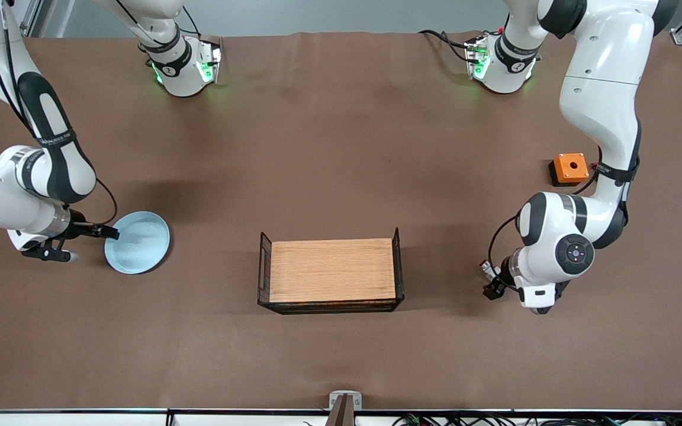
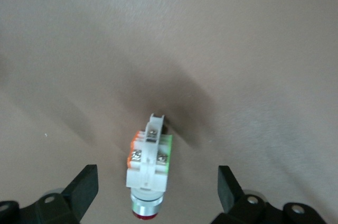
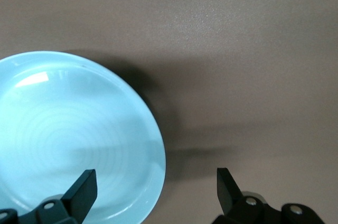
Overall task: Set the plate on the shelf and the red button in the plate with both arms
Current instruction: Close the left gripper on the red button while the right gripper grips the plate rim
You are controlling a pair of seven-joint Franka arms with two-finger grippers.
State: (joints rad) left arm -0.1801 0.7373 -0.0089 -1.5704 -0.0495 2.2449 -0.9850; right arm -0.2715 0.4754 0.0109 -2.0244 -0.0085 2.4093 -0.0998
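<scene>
We see the wooden tray low in the frame's centre with nothing in it. At mid left, the plate lies on the table; the right gripper is spread across its rim. At lower right, the left gripper is spread around the red button. An orange box sits higher right.
</scene>
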